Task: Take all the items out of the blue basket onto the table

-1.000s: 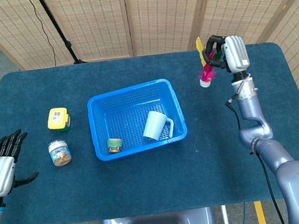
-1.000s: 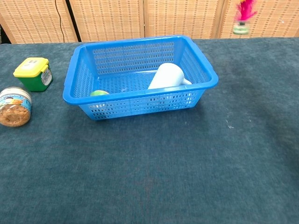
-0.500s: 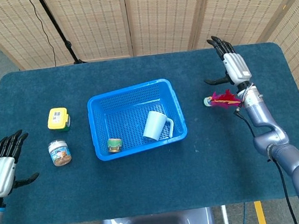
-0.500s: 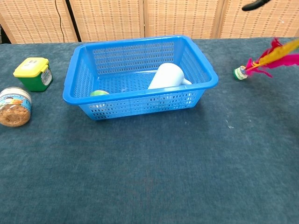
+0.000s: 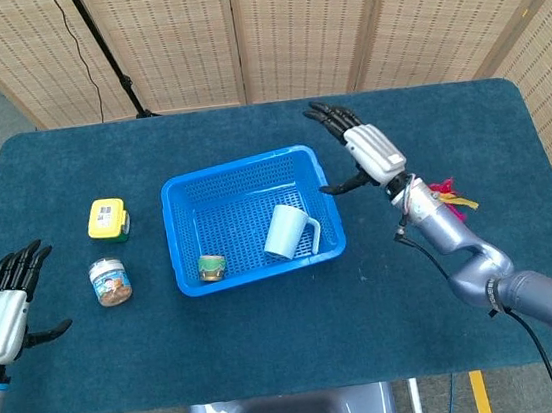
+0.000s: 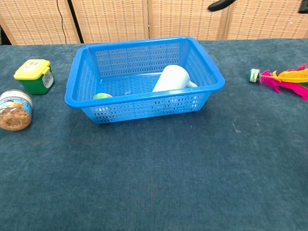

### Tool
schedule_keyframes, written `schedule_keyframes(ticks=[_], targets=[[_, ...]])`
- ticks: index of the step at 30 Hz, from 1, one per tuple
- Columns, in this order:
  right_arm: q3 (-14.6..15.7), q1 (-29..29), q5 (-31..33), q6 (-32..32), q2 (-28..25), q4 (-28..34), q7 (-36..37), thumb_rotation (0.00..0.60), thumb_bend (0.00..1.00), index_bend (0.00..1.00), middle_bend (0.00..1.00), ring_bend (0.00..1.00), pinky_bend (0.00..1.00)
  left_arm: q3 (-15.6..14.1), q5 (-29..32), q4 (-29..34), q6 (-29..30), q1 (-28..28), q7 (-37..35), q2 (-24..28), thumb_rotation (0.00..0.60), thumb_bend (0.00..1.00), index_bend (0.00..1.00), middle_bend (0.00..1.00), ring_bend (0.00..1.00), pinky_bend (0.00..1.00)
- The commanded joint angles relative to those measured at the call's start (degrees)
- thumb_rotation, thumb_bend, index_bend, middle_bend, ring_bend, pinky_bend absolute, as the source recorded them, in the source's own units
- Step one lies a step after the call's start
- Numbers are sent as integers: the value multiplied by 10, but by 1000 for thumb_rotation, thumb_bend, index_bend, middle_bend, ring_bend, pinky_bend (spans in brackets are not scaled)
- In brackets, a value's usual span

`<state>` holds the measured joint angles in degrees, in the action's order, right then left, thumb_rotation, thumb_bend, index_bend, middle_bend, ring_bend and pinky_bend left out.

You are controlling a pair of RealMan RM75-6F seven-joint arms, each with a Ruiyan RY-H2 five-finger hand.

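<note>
- The basket (image 5: 247, 220) stands in the middle of the table (image 5: 273, 348), and two things are in it.
- The mug (image 5: 289, 231) lies on its side at the right of the basket, near the front wall, with its handle toward the right wall.
- A small jar (image 5: 212, 267) with a greenish lid sits in the front left corner of the basket.
- The right hand (image 5: 362, 148) is above the far right corner of the basket. It holds nothing and its fingers are spread.
- The left hand (image 5: 4, 308) is at the near left edge of the table, well apart from the basket. It is empty too, fingers apart.
- Out on the table are a shuttlecock (image 6: 281, 79) with pink and yellow feathers on the right, and a yellow-lidded box (image 5: 107, 218) and a snack jar (image 5: 110, 282) on the left.
- I judge the mug to be stiff, smooth and rather light. It may roll or slip, because it lies on its round side.
- A good grasp would be around the body, or at the handle. The right wall is near, so the fingers have little room there.
- The small jar looks hard and light. It sits close in the corner, so I would pinch it from above by the lid.
</note>
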<state>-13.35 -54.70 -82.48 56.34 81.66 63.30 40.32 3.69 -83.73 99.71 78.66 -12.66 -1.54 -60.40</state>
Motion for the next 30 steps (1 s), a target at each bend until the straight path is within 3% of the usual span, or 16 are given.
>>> schedule_keyframes(ticks=[1, 16, 30], targets=[[6, -19, -17, -14, 9, 16, -18, 600, 0, 0, 0, 0, 0, 1, 1, -2, 0, 0, -4, 1, 600, 0, 0, 0, 0, 0], [76, -73, -120, -25, 108, -86, -119, 600, 0, 0, 0, 0, 0, 4, 8, -11, -12, -4, -14, 0, 600, 0, 0, 0, 0, 0], [148, -110, -194, -39, 140, -208, -145, 600, 0, 5, 0, 0, 0, -2, -9, -11, -7, -1, -35, 8, 600, 0, 0, 0, 0, 0]])
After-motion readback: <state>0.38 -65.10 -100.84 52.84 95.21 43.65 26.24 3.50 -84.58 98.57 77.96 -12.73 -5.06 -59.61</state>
